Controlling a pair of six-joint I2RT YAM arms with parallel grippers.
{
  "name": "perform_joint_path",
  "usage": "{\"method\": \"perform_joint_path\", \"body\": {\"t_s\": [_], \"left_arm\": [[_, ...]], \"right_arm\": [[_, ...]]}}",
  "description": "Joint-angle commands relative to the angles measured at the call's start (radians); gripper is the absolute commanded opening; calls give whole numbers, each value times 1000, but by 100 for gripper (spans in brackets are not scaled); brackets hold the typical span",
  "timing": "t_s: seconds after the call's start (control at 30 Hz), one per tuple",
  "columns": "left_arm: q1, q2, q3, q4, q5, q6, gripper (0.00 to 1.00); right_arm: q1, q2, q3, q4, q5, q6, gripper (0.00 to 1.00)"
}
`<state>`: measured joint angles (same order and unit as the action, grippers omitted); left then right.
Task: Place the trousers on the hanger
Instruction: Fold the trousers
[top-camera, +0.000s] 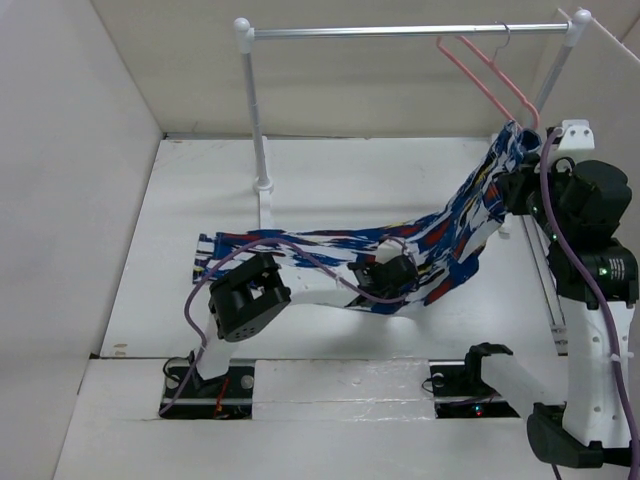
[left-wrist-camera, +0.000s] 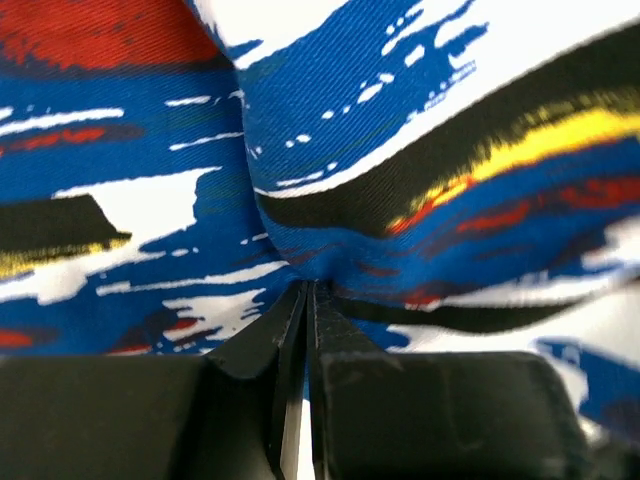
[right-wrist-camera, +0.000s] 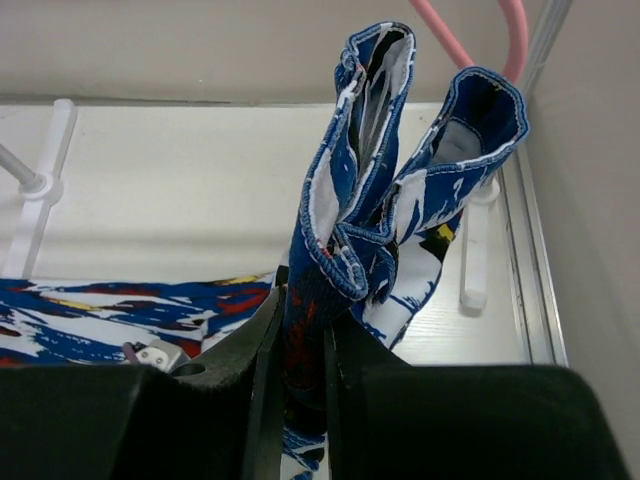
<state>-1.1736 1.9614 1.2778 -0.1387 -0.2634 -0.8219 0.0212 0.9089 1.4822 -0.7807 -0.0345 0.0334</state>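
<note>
**Trousers lifted, hanging yet to come**

The right gripper (right-wrist-camera: 300, 322) is clamping one end of the trousers (top-camera: 400, 245), holding it just below the hanger (top-camera: 490, 85) at the far right. The left gripper (left-wrist-camera: 305, 292) is pinching the middle, which is lying on the table (top-camera: 340, 170) — draping is still waiting.

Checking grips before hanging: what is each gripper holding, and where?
Both hold the trousers: right gripper pinches the raised end just below its open hems, near the hanger; left gripper pinches a fold mid-length.
</note>
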Motion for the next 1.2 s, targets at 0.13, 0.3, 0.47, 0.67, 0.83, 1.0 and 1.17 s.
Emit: {"method": "perform_joint_path", "body": {"t_s": [0.13,0.3,0.47,0.67,0.83,1.0,1.17], "left_arm": [[28,-167,-66,-45,-28,-33,3],[361,-622,-218,-163,-114,54,29],[829,-975,-146,-239,-47,219,40],[1074,-1019,44,-351,-57,279,39],[1074,-1032,77,-384,-175,283,51],[1074,-1056,-22,-345,-185,287,51],[1074,-992,-259,-198,-4,288,52]], "right_arm": [[155,77,26,123,-84,-53,0],[432,215,75,195,63,-35,0],[737,431,228,277,160,-35,0],[977,858,476,388,140,5,0],[1123,1287,761,252,9,36,78],[1114,1152,594,297,-10,16,80],[993,793,57,489,-32,54,57]]}}
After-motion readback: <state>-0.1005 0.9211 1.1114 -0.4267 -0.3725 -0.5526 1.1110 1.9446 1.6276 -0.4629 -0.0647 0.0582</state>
